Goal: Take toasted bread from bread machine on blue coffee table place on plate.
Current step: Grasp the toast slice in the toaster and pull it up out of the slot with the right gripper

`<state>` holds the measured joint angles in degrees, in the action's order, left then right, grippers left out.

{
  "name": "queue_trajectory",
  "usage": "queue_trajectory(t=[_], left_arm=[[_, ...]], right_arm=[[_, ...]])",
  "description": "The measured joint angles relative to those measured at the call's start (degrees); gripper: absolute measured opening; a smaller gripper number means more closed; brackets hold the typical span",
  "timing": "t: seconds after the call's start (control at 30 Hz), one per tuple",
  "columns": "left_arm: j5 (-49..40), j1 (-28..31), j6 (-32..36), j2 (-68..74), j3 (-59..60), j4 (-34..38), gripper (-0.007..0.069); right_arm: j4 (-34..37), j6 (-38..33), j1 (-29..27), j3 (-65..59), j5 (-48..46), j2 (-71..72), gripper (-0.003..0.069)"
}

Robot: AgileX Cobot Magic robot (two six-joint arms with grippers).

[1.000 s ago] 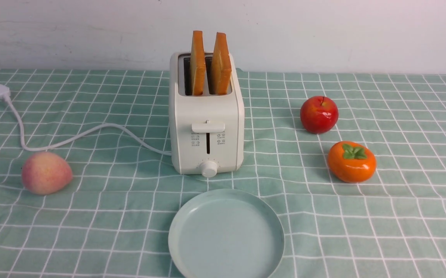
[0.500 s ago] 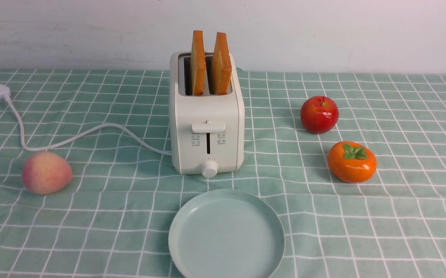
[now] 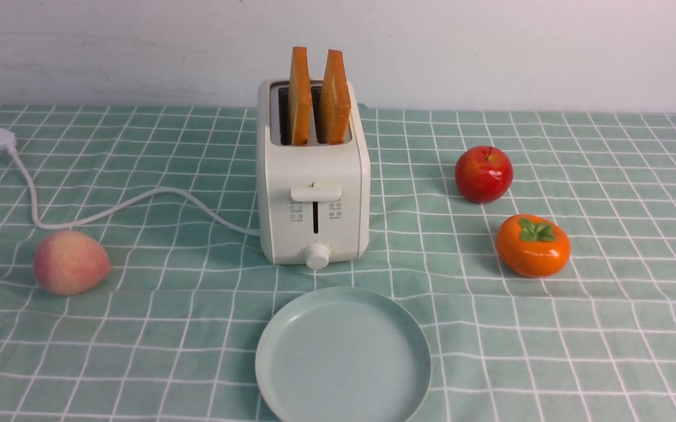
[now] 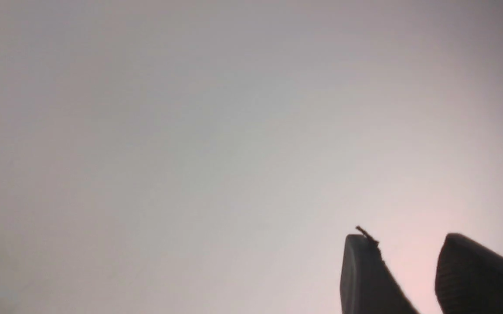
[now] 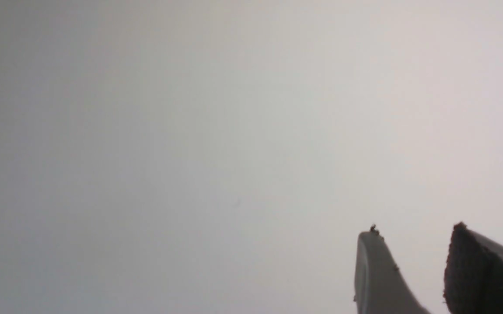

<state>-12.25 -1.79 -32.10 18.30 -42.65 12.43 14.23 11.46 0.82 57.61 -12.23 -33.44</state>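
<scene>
Two toast slices (image 3: 300,97) stand upright in the toaster (image 3: 313,199) at frame centre, with the plate (image 3: 342,357) bare below it. The left fingers (image 4: 365,279) and right fingers (image 5: 375,279) stand apart, empty. A skewed pinch could crumble a slice, jam it, or drag the toaster over.

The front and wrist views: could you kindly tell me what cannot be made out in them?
- Front view: the plate is cut off at its near rim by the bottom edge.
- Front view: the toast slices have their lower parts hidden inside the toaster; its panel markings are too small to read.
- Front view: neither arm is in frame.
- Wrist views: the left gripper and right gripper show only fingertips against blank blur; their position cannot be told.
</scene>
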Motion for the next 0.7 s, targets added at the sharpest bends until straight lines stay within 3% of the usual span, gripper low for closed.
queue_trajectory(t=[0.1, 0.2, 0.3, 0.5, 0.57, 0.7], left_arm=[[-19.6, 0.0, 2.6, 8.1, -5.5, -1.7, 0.0238], [-27.7, 0.0, 5.3, 11.9, -5.9, -3.5, 0.0238], [-29.4, -0.6, 6.9, 14.8, -5.7, -6.2, 0.0238], [-27.1, -5.9, 7.3, 16.0, -2.7, -9.2, 0.0238], [-26.1, -7.2, 7.3, 16.2, -0.8, -8.8, 0.0238], [-25.5, -7.6, 7.3, 16.9, 1.9, -7.5, 0.0238]], right_arm=[[-3.7, 0.0, 0.1, -0.1, 0.1, -9.0, 0.0240], [-6.1, 0.0, 0.1, -0.2, 1.9, -14.1, 0.0240], [-6.8, 0.1, 0.1, -0.2, 1.2, -17.1, 0.0240], [-5.3, 0.2, 0.1, -0.2, -8.8, -24.1, 0.0240], [0.8, -0.9, 0.1, 0.0, -15.5, -28.8, 0.0240], [12.2, -10.7, 1.0, 2.9, -25.0, -37.6, 0.0240]])
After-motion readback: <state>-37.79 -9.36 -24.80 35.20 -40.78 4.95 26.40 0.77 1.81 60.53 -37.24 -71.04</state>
